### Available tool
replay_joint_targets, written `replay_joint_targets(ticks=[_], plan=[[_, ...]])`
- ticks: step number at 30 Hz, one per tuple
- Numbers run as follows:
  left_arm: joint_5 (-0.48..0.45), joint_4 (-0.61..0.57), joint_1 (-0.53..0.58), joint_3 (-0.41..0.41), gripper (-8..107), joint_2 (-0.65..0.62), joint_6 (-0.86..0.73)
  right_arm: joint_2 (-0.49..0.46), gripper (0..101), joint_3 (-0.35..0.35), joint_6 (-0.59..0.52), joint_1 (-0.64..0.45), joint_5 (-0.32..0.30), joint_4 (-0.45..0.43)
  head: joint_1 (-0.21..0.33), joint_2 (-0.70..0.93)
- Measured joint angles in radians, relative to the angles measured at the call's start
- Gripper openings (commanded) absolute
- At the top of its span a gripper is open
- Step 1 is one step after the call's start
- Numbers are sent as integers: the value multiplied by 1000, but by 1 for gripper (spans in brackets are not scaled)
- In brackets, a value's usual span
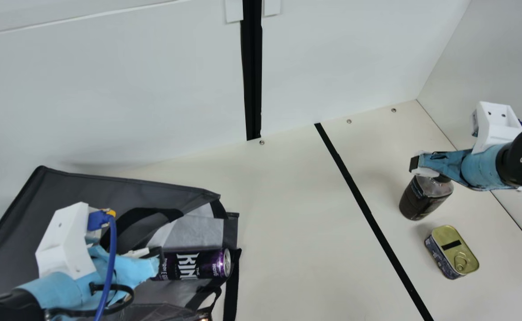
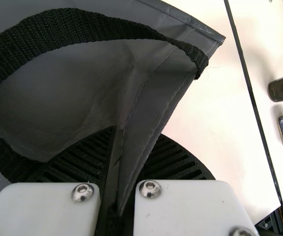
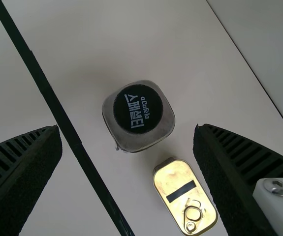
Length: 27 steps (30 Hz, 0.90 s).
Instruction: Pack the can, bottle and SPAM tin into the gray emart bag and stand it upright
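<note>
The left arm [image 1: 60, 290] slants low over the gray emart bag [image 1: 87, 187], left pincer [image 1: 154, 261] clamped on its fabric edge. The can [image 1: 194, 265] lies sideways at the bag's mouth. By the bench's [image 1: 296, 214] right edge, the right pincer [image 1: 416, 166] spreads wide above the upright bottle [image 1: 423, 200]; the SPAM tin [image 1: 459, 249] lies beside it, farther from the far right corner. The right arm [image 1: 488, 169] reaches in nearly level.

- Dark gray bag [image 1: 71, 183], black handles, at the left claw [image 1: 157, 259]
- Deep purple can [image 1: 211, 264], white lettering, silver rim, just beside the left claw
- Dark bottle [image 1: 419, 200], black cap, under the right claw [image 1: 415, 165]
- Gold-topped tin [image 1: 459, 238], black bar, near the right claw
- Cream table [image 1: 287, 223], black stripe [image 1: 367, 208] between the claws
</note>
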<state>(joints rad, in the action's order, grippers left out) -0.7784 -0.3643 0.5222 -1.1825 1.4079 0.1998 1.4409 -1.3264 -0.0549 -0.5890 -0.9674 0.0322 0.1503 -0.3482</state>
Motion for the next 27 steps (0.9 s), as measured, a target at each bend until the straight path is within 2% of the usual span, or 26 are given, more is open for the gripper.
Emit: replay_joint_targets(ticks=[27], plan=[[0,0,0,0,-8,0,0,91,95,-25,23,-3,23,9,2,2]])
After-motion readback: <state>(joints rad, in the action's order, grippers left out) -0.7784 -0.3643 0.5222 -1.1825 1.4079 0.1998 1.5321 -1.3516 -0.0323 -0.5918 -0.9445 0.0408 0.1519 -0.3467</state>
